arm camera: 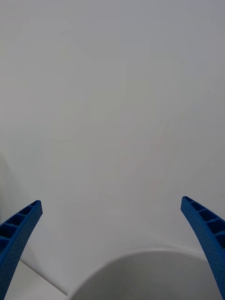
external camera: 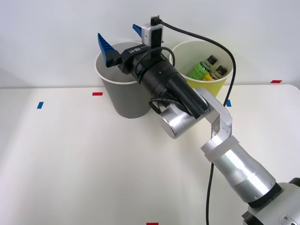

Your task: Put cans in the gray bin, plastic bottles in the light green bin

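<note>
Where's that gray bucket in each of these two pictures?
Front view: the gray bin stands at the table's far side, centre-left, beside the light green bin, partly behind the right gripper.
Right wrist view: its white rim curves along the bottom edge.
Shared landmark: the gripper's blue ribbed fingers, spread open above that rim.

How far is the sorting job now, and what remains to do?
Both plastic bottles already lie inside the light green bin, so that part looks done. The right gripper is over the gray bin with its fingers open and nothing between them. The table carries no can or bottle. Whether the can is in the gray bin cannot be told, because the arm hides its inside.
</note>
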Tool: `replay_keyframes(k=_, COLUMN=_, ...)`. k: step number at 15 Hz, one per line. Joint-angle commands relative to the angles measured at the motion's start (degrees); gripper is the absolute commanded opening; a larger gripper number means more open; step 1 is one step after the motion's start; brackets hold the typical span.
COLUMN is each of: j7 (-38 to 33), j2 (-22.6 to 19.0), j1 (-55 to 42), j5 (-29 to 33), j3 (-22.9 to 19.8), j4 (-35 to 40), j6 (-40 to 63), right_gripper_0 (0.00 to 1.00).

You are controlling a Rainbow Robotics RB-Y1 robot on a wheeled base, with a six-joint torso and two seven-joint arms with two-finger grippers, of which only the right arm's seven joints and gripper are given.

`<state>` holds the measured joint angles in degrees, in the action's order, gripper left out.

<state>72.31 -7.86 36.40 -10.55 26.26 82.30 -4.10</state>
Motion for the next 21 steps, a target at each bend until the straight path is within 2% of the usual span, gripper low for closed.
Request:
replay_keyframes(k=1, j7=1.9, j2=-2.2, j1=-6.1, j5=1.8, j3=0.3, j4=1.2, j6=-5.7, right_gripper_0=1.00)
replay_keyframes(k=4, j7=3.5, j2=-5.5, j1=-14.2, j5=3.2, j3=0.4, j4=8.4, j6=-6.7, right_gripper_0=1.00)
replay_keyframes(k=9, j7=4.3, j2=-16.0, j1=-31.1, j5=3.8, j3=0.3, j4=27.7, j6=-6.6, right_gripper_0=1.00)
replay_keyframes(k=13, j7=4.5, j2=-24.0, j1=-48.7, j5=3.8, j3=-2.8, j4=39.8, j6=-8.0, right_gripper_0=1.00)
replay_keyframes(k=15, j7=4.7, j2=-24.7, j1=-56.9, j5=3.8, j3=-4.4, j4=40.5, j6=-13.8, right_gripper_0=1.00)
replay_keyframes(k=21, j7=5.3, j2=-20.6, j1=-73.9, j5=3.8, j3=-8.5, j4=40.5, j6=-22.4, right_gripper_0=1.00)
